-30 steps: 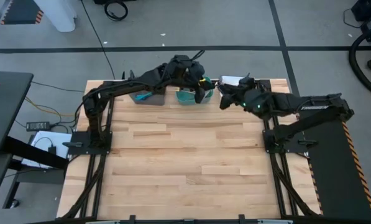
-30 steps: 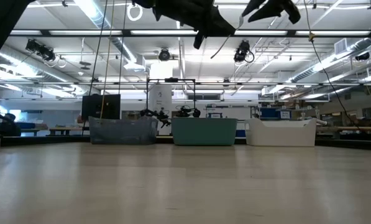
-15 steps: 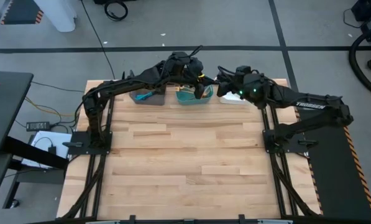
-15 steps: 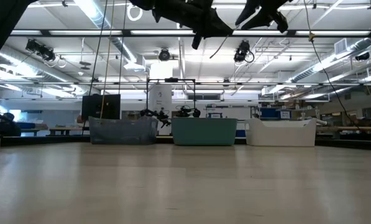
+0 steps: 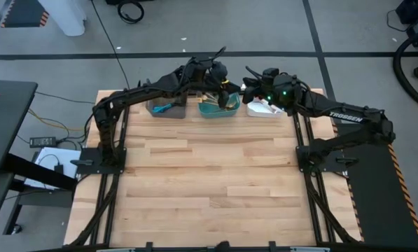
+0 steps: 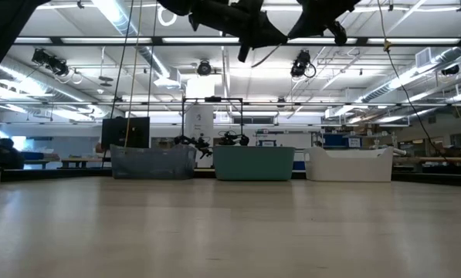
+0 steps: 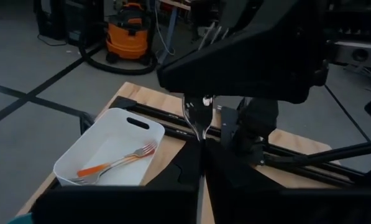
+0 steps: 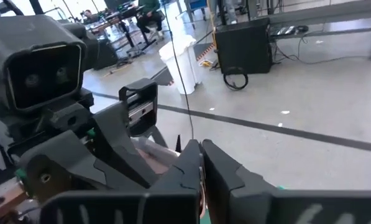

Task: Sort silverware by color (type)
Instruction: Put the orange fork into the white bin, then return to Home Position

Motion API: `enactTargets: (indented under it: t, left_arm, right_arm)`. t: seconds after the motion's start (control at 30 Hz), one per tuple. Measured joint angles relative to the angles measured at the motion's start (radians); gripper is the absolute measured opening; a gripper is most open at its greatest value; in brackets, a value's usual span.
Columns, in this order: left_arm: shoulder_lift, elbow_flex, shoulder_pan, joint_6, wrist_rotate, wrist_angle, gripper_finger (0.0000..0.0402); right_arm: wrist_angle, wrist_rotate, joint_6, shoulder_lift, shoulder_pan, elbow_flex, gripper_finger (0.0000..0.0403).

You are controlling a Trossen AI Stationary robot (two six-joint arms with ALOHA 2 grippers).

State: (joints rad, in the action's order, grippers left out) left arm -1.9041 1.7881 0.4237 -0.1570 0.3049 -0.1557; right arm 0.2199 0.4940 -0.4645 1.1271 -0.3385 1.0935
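A metal fork (image 7: 197, 115) hangs high over the far bins, between my two grippers. In the low view the fork (image 6: 270, 51) shows as a thin curved line. My left gripper (image 5: 221, 82) is shut on it above the teal bin (image 5: 214, 110). My right gripper (image 5: 249, 87) faces the left one from the table's right, fingers together (image 8: 201, 163), at the fork's head end. The fork's handle is partly hidden. A grey bin (image 5: 165, 108) holds a blue piece. The white bin (image 7: 120, 118) holds an orange-handled fork (image 7: 114, 165) lying flat on its floor. My left gripper pinches the fork just below its head (image 7: 201, 138) between its two fingers. The head and tines stick out past the fingertips toward my right gripper. The fork is lifted clear, well above the bins. My right gripper is shut at the fork's tine end (image 7: 196, 99), coming level from the table's right. Its own dark body covers the place of contact, so the exact part cannot be told.
The three bins stand in a row along the table's far edge (image 5: 209, 91), grey on the left, teal in the middle, white (image 5: 265, 110) on the right. The wooden tabletop (image 5: 209, 182) stretches toward the near edge. Arm bases stand at both sides.
My right gripper has gone toward the far edge and to the left, up to my left gripper and the fork's free end. My left gripper has drifted slightly toward the far edge with the fork, which stays lifted.
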Motion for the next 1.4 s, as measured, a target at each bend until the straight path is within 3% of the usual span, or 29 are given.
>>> enactTargets:
  t: [0.07, 0.3, 0.57, 0.77, 0.97, 1.23, 1.4]
  left_arm:
    - [0.0, 0.0, 0.018, -0.001, 0.005, 0.0, 0.0031]
    - [0.002, 0.002, 0.102, -0.015, 0.001, 0.006, 0.0068]
    - [0.047, 0.001, 0.182, 0.042, 0.05, -0.144, 0.0074]
    - [0.112, 0.001, 0.221, 0.17, 0.05, -0.259, 0.0066]
    - [0.195, 0.001, 0.243, 0.271, 0.028, -0.394, 0.0066]
    - [0.298, 0.001, 0.313, 0.288, -0.016, -0.581, 0.0066]
    - [0.371, 0.0, 0.377, 0.268, -0.017, -0.679, 0.0066]
  right_arm:
    - [-0.002, -0.006, 0.023, 0.001, -0.02, 0.0, 0.0007]
    - [0.104, 0.118, 0.136, -0.003, -0.128, 0.0, 0.0004]
    - [0.421, 0.059, 0.11, 0.0, -0.289, -0.001, 0.0004]
    - [0.524, -0.011, 0.357, 0.067, -0.391, -0.001, 0.0004]
    - [0.55, -0.025, 0.555, 0.206, -0.417, -0.001, 0.0018]
    - [0.619, 0.017, 0.573, 0.367, -0.408, -0.001, 0.0061]
    - [0.586, 0.037, 0.503, 0.392, -0.395, -0.001, 0.0076]
